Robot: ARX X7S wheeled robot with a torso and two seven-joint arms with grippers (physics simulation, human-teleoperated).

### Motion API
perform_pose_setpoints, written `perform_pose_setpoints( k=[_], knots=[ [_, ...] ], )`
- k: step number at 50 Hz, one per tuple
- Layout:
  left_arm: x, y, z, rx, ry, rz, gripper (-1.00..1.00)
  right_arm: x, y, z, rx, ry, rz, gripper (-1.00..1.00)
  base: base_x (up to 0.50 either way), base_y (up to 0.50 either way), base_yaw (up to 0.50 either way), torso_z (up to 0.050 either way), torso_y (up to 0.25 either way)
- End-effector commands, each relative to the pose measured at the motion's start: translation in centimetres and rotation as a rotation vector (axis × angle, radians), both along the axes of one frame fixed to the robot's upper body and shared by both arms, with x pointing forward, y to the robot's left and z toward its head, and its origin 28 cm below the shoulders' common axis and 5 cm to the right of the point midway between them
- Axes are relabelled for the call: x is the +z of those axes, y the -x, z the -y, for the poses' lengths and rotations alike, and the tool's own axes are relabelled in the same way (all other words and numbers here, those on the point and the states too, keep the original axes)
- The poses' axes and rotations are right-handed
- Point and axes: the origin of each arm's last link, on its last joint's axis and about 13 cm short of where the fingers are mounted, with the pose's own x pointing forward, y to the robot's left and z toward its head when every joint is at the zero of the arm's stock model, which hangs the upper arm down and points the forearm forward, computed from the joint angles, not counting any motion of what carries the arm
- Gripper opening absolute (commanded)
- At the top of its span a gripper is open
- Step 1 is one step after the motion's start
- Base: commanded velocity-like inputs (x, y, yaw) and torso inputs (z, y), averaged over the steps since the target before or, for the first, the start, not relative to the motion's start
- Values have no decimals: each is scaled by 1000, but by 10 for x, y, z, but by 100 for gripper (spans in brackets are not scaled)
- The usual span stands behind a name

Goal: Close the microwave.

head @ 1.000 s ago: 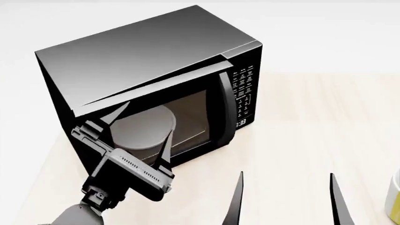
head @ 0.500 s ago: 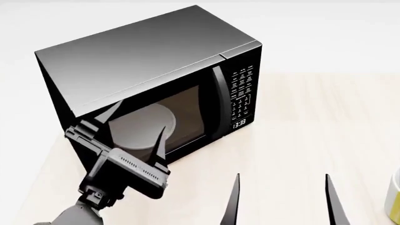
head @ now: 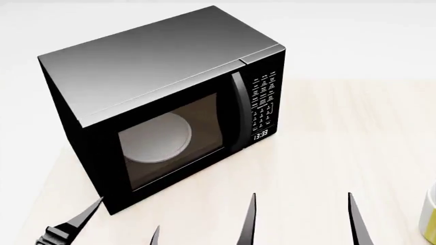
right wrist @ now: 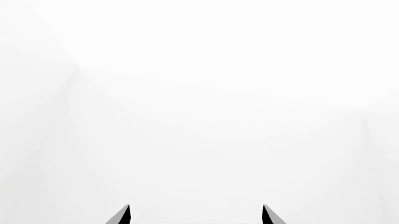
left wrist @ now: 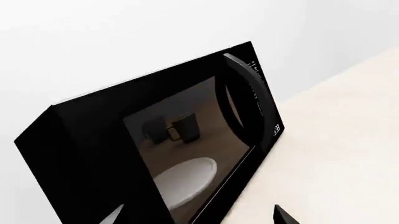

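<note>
The black microwave [head: 156, 66] stands on the pale wooden table [head: 340, 138], its glass door flush with the front. The curved handle [head: 236, 109], keypad [head: 264, 99] and clock display [head: 262, 135] face me, and the white turntable plate [head: 155, 138] shows through the window. My left gripper [head: 128, 217] is open, low in front of the door's left corner and apart from it. In the left wrist view the microwave [left wrist: 93, 140], its handle [left wrist: 240, 100] and the plate [left wrist: 184, 179] lie ahead of the left gripper [left wrist: 198, 214]. My right gripper [head: 301, 196] is open and empty over the table.
A pale yellow-green object [head: 430, 214] is cut off at the table's right edge. Bare tabletop runs right of the microwave. The right wrist view holds only white background beyond the right gripper [right wrist: 195, 210].
The microwave door has swung from ajar to flush shut. My left gripper has drawn back from the door, down toward the near edge of the head view. The right gripper drifted slightly left.
</note>
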Motion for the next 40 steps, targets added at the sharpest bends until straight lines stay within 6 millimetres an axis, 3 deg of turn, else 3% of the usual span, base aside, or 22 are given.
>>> perform_pose_setpoints(
  k=[1, 16, 23, 31, 34, 40],
  knots=[
    [0, 51, -7, -37, 6, -96, 100, -2, 0, -1, 1, 5, -5, 100, 0, 0, 0, 0, 0],
    [52, 45, -68, 274, 75, 5, 100, -5, -2, 1, -23, 13, -26, 100, 0, 0, 0, 0, 0],
    [67, 47, -93, 433, 118, 92, 100, 5, -15, 20, -143, -77, -77, 100, 0, 0, 0, 0, 0],
    [98, 43, -113, 632, 143, 273, 100, 38, -31, 61, -372, -144, 32, 100, 0, 0, 0, 0, 0],
    [123, 46, -121, 726, 155, 389, 100, 66, -27, 81, -527, -218, 141, 100, 0, 0, 0, 0, 0],
    [146, 56, -133, 829, 168, 502, 100, 94, -16, 105, -673, -249, 270, 100, 0, 0, 0, 0, 0]
  ],
)
